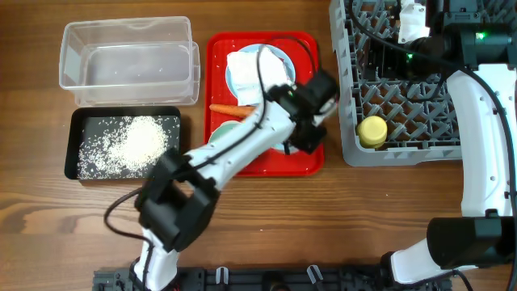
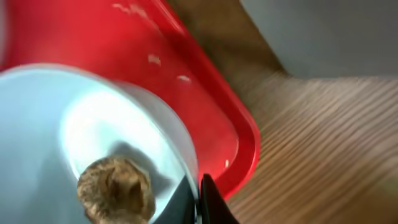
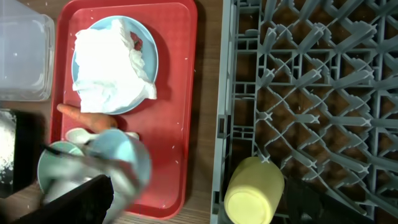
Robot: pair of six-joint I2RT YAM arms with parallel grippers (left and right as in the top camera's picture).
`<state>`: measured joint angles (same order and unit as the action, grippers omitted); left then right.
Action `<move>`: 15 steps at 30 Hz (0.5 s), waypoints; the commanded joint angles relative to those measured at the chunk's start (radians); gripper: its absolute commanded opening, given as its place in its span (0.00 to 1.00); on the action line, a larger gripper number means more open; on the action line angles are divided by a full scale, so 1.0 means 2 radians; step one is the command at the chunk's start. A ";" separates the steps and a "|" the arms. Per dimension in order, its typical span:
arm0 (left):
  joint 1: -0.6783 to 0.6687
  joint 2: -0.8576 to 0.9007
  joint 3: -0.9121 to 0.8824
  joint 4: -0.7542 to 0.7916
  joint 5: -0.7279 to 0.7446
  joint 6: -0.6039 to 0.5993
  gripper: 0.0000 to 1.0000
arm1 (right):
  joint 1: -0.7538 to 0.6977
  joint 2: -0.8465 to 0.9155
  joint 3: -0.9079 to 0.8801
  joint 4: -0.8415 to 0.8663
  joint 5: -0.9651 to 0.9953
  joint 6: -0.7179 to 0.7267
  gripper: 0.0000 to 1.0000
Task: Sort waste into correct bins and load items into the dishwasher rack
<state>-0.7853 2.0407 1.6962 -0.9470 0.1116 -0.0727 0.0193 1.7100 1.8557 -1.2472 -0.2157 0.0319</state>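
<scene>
My left gripper (image 2: 199, 202) is shut on the rim of the light-blue bowl (image 2: 56, 106), which holds the brown food lump (image 2: 115, 190), over the near right corner of the red tray. In the overhead view the left gripper (image 1: 311, 121) hides that bowl. The crumpled napkin (image 1: 245, 65) lies on the light-blue plate (image 1: 279, 58). The carrot (image 1: 229, 107) lies beside the pale-green bowl (image 1: 222, 133). Rice (image 1: 133, 144) fills the black tray (image 1: 77, 121). The clear tub (image 1: 129, 52) is behind it. The yellow cup (image 1: 371, 131) lies in the grey rack (image 1: 404, 149). My right gripper (image 3: 199, 211) is open above the rack.
The red tray (image 1: 307, 166) sits between the bins and the rack, with a narrow strip of wood (image 1: 335, 121) between it and the rack. A small white object (image 3: 74, 134), perhaps the spoon, lies by the carrot (image 3: 87, 116). The right arm (image 1: 485, 121) runs down the right side.
</scene>
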 commanded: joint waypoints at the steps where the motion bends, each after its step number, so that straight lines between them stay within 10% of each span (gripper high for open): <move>1: 0.064 -0.075 0.049 -0.034 0.062 -0.075 0.04 | 0.002 0.001 -0.003 0.005 0.007 -0.003 0.91; 9: 0.281 -0.106 0.049 -0.209 0.153 -0.080 0.04 | 0.002 0.001 -0.003 0.009 0.007 -0.003 0.91; 15: 0.388 -0.106 0.036 -0.275 0.260 0.024 0.04 | 0.002 0.001 -0.003 0.010 0.009 -0.003 0.91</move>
<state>-0.0902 1.8381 1.7885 -1.4918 0.4839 -0.1493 0.0193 1.7100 1.8557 -1.2320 -0.2153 0.0319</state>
